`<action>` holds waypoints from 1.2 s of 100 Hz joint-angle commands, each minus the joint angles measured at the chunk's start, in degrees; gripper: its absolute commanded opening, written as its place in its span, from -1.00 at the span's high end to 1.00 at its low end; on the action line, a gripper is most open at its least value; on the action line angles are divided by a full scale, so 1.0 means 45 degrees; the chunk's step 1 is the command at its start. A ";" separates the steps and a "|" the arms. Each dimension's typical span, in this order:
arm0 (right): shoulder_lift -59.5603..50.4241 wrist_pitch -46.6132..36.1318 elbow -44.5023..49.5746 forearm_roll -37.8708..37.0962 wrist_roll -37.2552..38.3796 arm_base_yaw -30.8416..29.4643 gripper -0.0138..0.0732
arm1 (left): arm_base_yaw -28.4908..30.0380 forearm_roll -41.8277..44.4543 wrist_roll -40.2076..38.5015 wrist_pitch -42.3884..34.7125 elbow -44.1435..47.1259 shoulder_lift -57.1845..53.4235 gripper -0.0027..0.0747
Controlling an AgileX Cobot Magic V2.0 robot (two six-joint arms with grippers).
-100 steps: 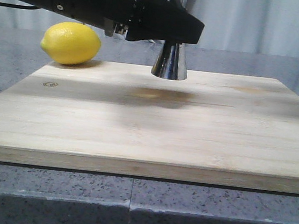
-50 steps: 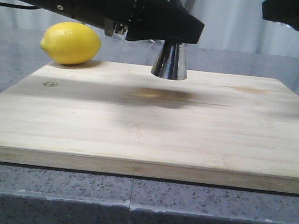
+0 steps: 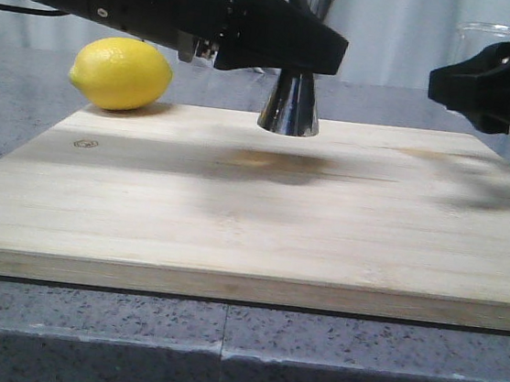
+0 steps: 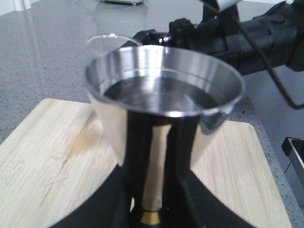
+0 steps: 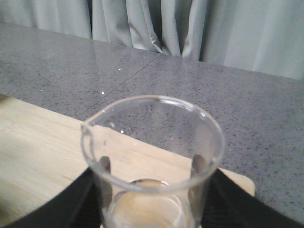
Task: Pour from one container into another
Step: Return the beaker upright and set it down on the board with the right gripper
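The steel jigger (image 3: 290,103) is held upright in the air above the far part of the wooden board (image 3: 252,218). My left gripper (image 3: 284,54) is shut on its waist. In the left wrist view the jigger (image 4: 164,114) fills the middle, with clear liquid in its upper cup and the gold band (image 4: 152,217) between my left gripper's (image 4: 152,211) fingers. The glass beaker (image 5: 152,152) is upright in my right gripper (image 5: 152,190), which is shut on it, a finger (image 5: 105,167) on each side. In the front view the beaker's rim (image 3: 491,32) shows above the right gripper (image 3: 474,87), to the right of the jigger and apart from it.
A yellow lemon (image 3: 121,72) lies at the board's far left corner on the grey speckled counter (image 3: 218,353). Curtains hang behind. The right arm (image 4: 247,38) reaches in beyond the jigger in the left wrist view.
My right gripper with the beaker has come down and leftward into the front view from the upper right. The left arm and the jigger have not moved.
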 commanded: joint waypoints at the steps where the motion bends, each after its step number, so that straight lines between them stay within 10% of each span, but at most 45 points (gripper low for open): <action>1: 0.0301 -0.2108 -0.0269 0.0164 0.0012 -0.0086 -0.03 | -0.0114 -0.0880 -0.0086 0.0822 -0.0382 -0.0504 0.78; 120: 0.2034 -0.2919 -0.0269 0.0273 0.0107 -0.0086 -0.17 | -0.0114 -0.0880 -0.0086 0.0822 -0.0382 -0.0504 0.78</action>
